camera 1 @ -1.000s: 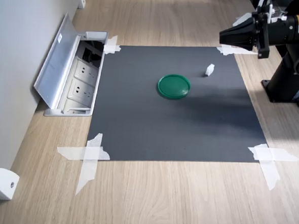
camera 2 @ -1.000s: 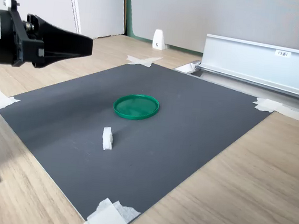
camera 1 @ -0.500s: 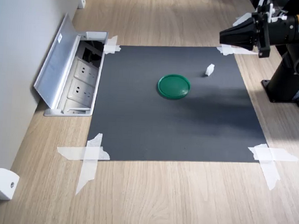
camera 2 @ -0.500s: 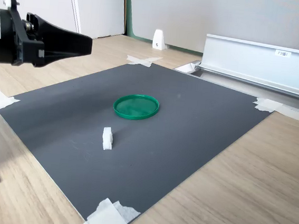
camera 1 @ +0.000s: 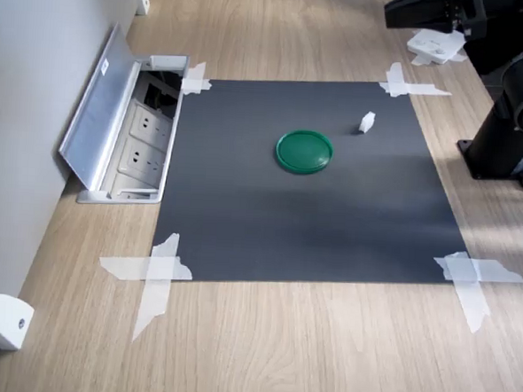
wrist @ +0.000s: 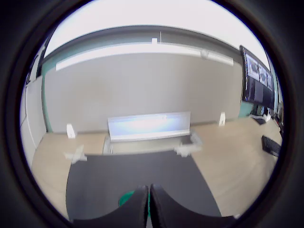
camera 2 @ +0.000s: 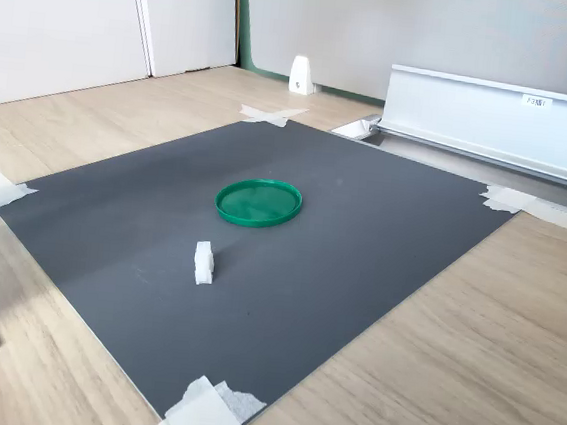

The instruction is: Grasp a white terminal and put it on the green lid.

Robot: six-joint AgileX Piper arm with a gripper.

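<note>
While the white terminal (camera 1: 365, 122) (camera 2: 203, 262) lies alone on the dark mat (camera 1: 305, 208) (camera 2: 261, 240), near the green lid (camera 1: 304, 151) (camera 2: 258, 202) but not touching it, the gripper (wrist: 148, 206) hangs high above the mat, its fingers (wrist: 137, 209) pressed together, holding nothing.

A dark-green lid (camera 1: 304, 151) and a white terminal (camera 1: 365, 123) on a plain dark-grey mat (camera 1: 243, 213), taped with white strips (camera 1: 155, 274).
</note>
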